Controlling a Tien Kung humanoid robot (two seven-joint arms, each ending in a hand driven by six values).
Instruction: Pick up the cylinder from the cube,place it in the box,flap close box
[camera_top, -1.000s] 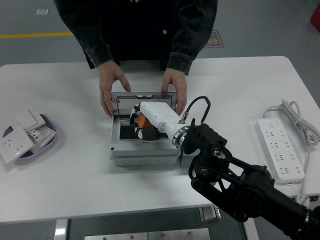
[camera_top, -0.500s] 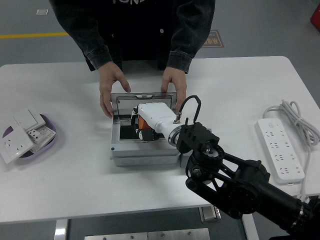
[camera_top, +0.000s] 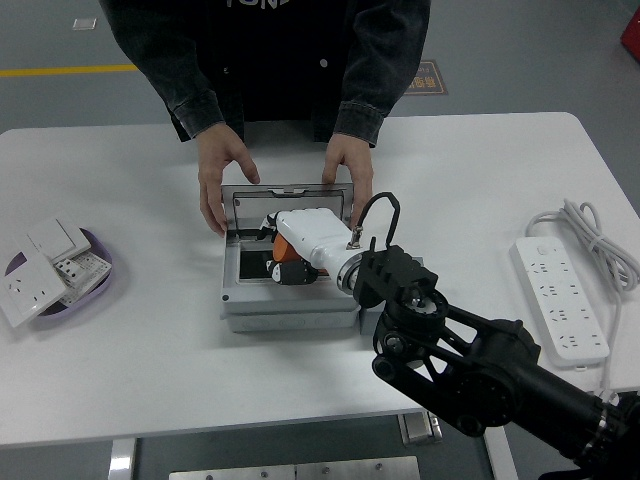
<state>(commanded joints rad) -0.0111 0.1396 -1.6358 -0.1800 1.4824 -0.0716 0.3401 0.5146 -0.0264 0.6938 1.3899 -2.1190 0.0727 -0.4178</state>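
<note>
White table, right hand inside grey box, fingers' grip cannot be told, person's hands steadying lid

Box mid-table; bowl left, power strip right

White table on grey floor.

A single head view is provided. The bench is seen from high on the robot's side, looking forward and down; its near edge is shown at the bottom, a person at the top.
</note>
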